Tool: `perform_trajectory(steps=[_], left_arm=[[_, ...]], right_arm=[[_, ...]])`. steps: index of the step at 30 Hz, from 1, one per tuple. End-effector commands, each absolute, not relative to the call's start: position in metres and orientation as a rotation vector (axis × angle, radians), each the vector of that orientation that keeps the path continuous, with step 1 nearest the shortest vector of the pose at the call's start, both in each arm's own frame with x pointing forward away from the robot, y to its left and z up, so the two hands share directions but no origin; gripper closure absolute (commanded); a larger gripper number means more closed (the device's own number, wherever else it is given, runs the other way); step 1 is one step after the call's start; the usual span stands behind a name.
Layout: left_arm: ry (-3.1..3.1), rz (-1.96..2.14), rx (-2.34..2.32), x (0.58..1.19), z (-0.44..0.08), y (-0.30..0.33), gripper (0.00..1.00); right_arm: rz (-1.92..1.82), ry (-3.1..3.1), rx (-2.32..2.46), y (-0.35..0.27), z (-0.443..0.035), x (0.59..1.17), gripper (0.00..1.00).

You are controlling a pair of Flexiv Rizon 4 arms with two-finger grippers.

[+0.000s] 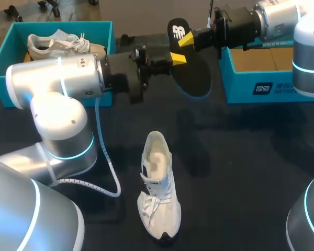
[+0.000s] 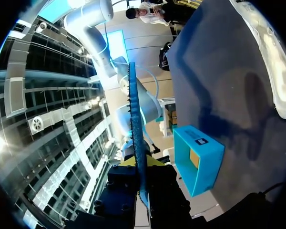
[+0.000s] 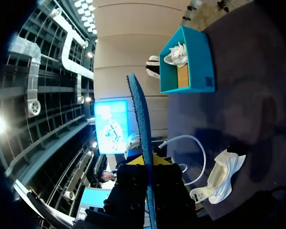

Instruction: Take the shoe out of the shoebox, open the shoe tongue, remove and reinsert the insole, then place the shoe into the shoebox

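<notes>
At the far left, the left box (image 1: pixel 5 63) holds a second shoe (image 1: pixel 57 44), which plays no part in this step. Next comes the left gripper (image 1: pixel 178 58), pinched on one edge of the black insole (image 1: pixel 193 76), which hangs in the air above the table (image 1: pixel 246 157). In that arm's wrist view the insole (image 2: pixel 136 124) runs edge-on between the fingers of the left gripper (image 2: pixel 137 164).

The shoe (image 1: pixel 158 188) stands on its sole in the middle of the table, well apart from the insole, with its opening facing up. Nothing holds it.

The right gripper (image 1: pixel 186 39) is clamped on the same insole near its upper end. Its wrist view agrees, with the insole (image 3: pixel 142 124) passing straight through the right gripper (image 3: pixel 150 160). At the far right sits the right box (image 1: pixel 267 86), open and empty as far as it shows.

The main risk, as I judge it, is two arms sharing one soft sheet. If they pull or twist out of step, the insole buckles or slips from one pinch. If one lets go too soon, the insole flops from a single edge grip (a thin hold at best) and reaches the shoe at a poor angle. Pressing it into the unheld shoe could tip the shoe or slide it away. How far the tongue is pulled back I cannot tell, and a narrow opening would make the insole jam. The right arm is also close above the right box and could clip its wall on lowering.
</notes>
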State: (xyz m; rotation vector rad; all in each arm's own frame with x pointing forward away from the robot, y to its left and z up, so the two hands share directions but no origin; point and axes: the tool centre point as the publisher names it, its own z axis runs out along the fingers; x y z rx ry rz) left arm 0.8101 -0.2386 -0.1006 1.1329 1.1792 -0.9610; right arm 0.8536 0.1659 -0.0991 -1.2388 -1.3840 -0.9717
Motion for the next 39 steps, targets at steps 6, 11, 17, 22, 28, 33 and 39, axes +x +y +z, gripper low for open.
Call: perform_trajectory(steps=[6,11,17,22,28,33,39], left_arm=[[1.203,-0.946,1.133,0.807,-0.103,-0.228,1.00],[1.247,-0.993,1.119,0.801,-0.110,-0.206,1.00],[1.306,-1.014,1.120,0.786,-0.114,-0.175,1.00],[1.357,-1.046,1.104,0.771,-0.114,-0.150,1.00],[1.541,-1.359,0.905,0.755,-0.116,-0.125,1.00],[1.643,-1.460,0.888,0.746,-0.117,-0.118,1.00],[1.643,-1.460,0.888,0.746,-0.117,-0.118,1.00]], right_arm=[[-1.013,-1.362,-1.244,0.159,-0.101,0.852,0.00],[-1.080,-1.359,-1.230,0.140,-0.102,0.846,0.00],[-1.095,-1.366,-1.240,0.121,-0.103,0.839,0.00],[-1.119,-1.359,-1.270,0.110,-0.105,0.837,0.00],[-1.119,-1.359,-1.270,0.110,-0.105,0.837,0.00],[-1.119,-1.359,-1.270,0.110,-0.105,0.837,0.00],[-1.119,-1.359,-1.270,0.110,-0.105,0.837,0.00]])
